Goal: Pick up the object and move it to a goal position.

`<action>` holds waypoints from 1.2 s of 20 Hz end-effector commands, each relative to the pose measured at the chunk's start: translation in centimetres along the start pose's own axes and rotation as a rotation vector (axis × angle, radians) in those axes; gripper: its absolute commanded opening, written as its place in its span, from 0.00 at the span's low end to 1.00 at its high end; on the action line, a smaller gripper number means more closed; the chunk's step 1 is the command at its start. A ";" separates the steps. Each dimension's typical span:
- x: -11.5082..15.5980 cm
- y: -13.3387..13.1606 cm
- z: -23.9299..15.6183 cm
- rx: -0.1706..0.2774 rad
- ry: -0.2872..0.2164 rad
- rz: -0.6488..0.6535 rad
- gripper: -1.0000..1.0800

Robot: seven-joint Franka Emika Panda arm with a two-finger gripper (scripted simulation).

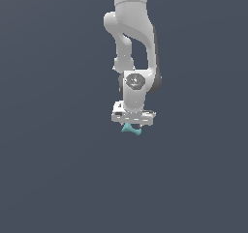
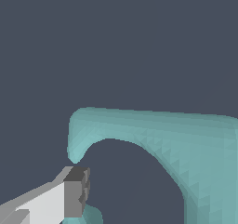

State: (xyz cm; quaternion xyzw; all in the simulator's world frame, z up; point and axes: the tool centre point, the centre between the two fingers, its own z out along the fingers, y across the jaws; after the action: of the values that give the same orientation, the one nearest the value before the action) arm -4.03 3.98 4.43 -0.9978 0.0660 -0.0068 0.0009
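The object is a tiny teal knobby piece that pokes out just under the white gripper in the middle of the exterior view. The hand hangs straight down over it, and its fingers are hidden there. In the wrist view the object is a wide teal arch across the lower and right part. One grey-tipped finger stands beside a small teal knob of the object, touching or nearly touching it. The other finger does not show, so the jaws' gap cannot be read.
The white arm comes down from the top middle of the exterior view. A plain dark grey-blue surface lies all around, with no other object or edge in sight.
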 end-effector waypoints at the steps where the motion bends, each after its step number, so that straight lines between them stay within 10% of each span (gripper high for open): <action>1: 0.9 -1.5 -0.6 0.000 0.000 0.000 0.00; 24: 10.0 -15.2 -5.6 -0.002 -0.009 0.001 0.00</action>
State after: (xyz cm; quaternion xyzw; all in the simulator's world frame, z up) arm 7.23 17.06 9.96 -0.9978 0.0662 -0.0027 0.0004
